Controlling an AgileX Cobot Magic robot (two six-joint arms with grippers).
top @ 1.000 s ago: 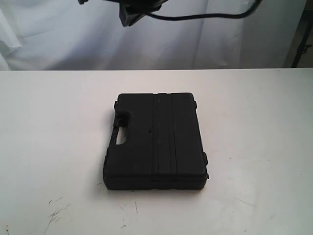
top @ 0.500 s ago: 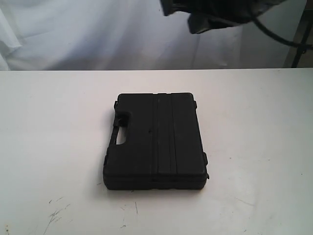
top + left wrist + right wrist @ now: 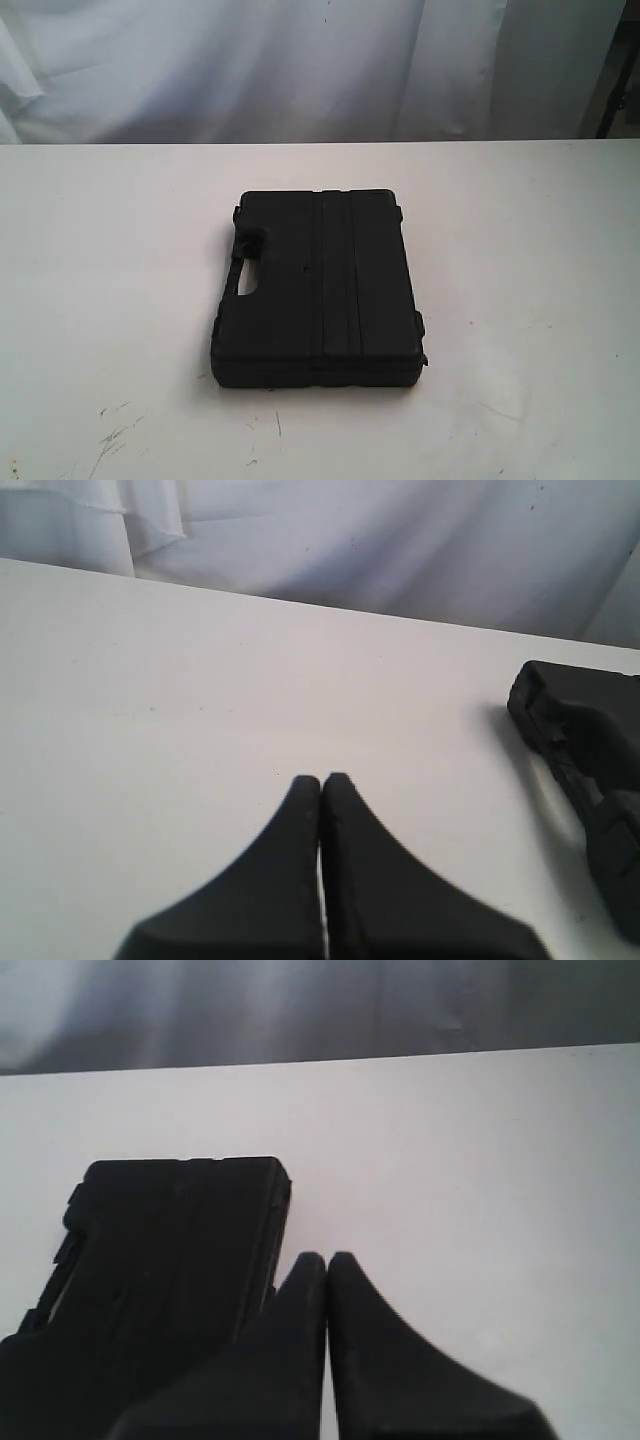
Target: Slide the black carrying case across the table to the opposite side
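The black carrying case (image 3: 318,288) lies flat in the middle of the white table (image 3: 520,250), its handle cut-out toward the left. No arm shows in the exterior view. In the left wrist view my left gripper (image 3: 322,780) is shut with nothing in it, above bare table (image 3: 200,700), and the case (image 3: 585,765) lies apart from it at the frame's edge. In the right wrist view my right gripper (image 3: 326,1258) is shut and empty, high above the table and not touching the case (image 3: 170,1260).
A white curtain (image 3: 300,70) hangs behind the table's far edge. Dark scratch marks (image 3: 115,435) show on the tabletop near the front left. A dark stand (image 3: 615,90) is at the far right behind the table.
A dark arm part with a cable at the top of the exterior view moved from left to right, then left the frame. The case has not moved.
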